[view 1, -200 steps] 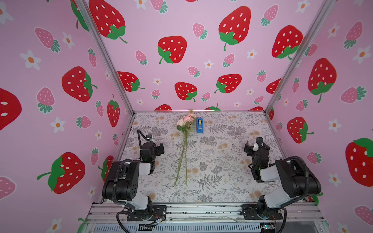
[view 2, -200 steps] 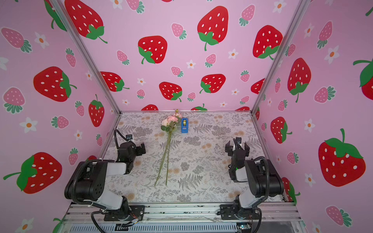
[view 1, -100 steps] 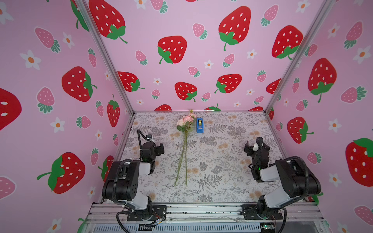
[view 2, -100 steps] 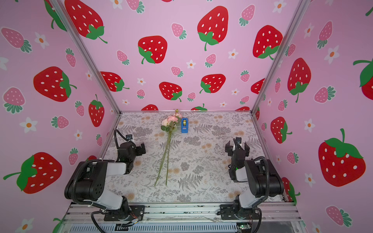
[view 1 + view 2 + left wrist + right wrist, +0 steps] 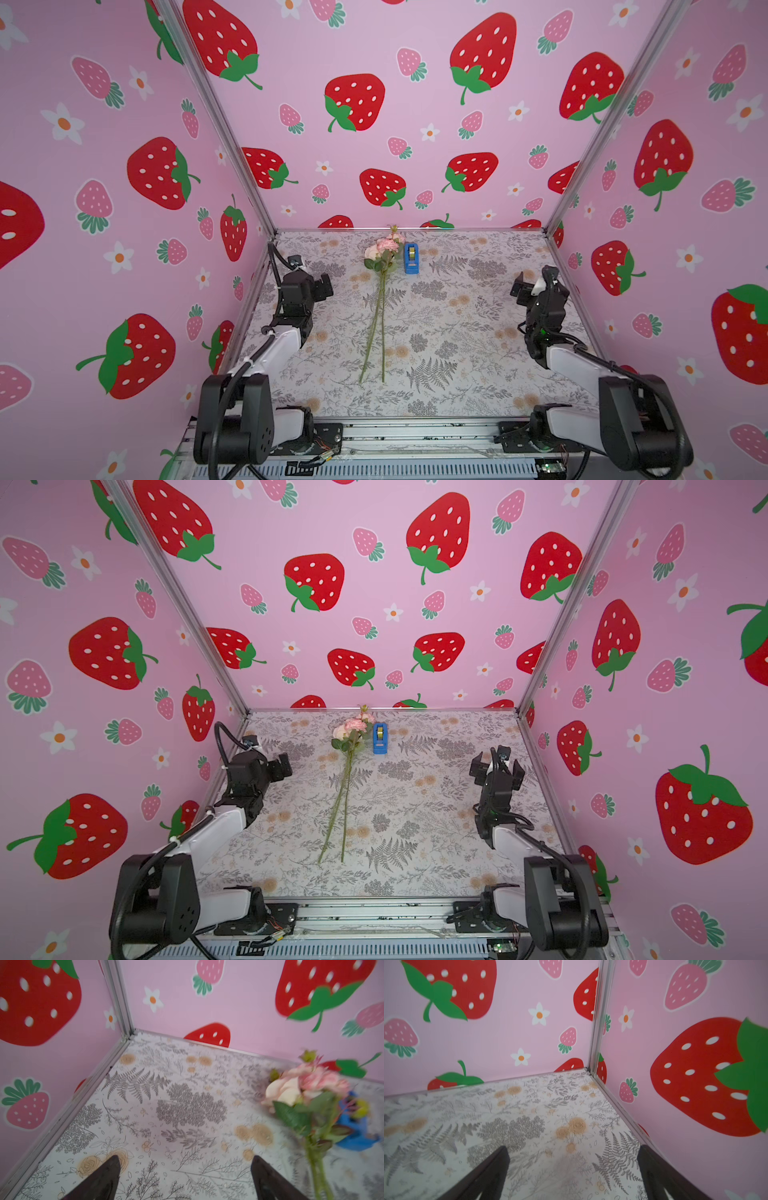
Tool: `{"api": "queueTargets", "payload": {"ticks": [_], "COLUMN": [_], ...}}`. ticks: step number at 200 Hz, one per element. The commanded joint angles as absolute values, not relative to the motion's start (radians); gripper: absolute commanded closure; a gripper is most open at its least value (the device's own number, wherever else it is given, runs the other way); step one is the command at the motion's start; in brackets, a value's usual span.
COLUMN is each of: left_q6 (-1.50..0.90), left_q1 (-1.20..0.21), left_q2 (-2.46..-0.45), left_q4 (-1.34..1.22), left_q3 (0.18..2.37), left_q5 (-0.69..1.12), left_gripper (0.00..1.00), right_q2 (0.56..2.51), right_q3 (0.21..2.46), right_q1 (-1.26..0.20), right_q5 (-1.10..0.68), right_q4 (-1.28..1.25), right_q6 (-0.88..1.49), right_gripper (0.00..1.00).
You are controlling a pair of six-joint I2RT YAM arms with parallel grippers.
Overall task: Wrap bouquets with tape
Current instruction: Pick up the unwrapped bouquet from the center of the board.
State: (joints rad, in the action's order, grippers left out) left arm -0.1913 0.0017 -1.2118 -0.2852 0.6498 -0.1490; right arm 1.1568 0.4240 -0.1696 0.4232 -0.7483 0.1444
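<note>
Pink strawberry print above, grey fern print below.
The back wall (image 5: 291,50), left wall (image 5: 83,266) and right wall (image 5: 706,257) are pink with red and pink strawberries and white flowers; silver aluminium posts (image 5: 218,120) mark the far corners. The pale tabletop (image 5: 457,332), printed with grey ferns and tan blooms, is evenly lit; a metal rail (image 5: 415,432) runs along its near edge.

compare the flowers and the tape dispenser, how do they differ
The flowers are long and thin; the tape dispenser is short and blocky. The flowers lie flat; the tape dispenser stands upright. The flowers are green, pink and cream; the tape dispenser is blue. Both rest on the table, side by side near the back wall.
</note>
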Motion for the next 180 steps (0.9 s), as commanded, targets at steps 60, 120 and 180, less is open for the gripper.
{"api": "queueTargets", "payload": {"ticks": [60, 120, 180], "left_q6": [-0.236, -0.098, -0.213], "left_q1": [-0.181, -0.488, -0.477], "left_q2": [-0.978, -1.386, -1.780], "left_q4": [0.332, 0.768, 0.830], "left_q3": [0.798, 1.133, 1.429], "left_q5": [0.186, -0.070, -0.078], "left_gripper": [0.03, 0.04, 0.08], "right_q2": [0.781, 0.774, 0.905], "right_q3": [0.542, 0.634, 0.673], "right_q1": [-0.170, -0.172, -0.173], "right_q5": [0.132, 0.021, -0.001], "right_q4": [-0.072, 0.084, -0.024], "right_q6": [0.427, 0.509, 0.528], "right_gripper": [0.00, 0.00, 0.00]}}
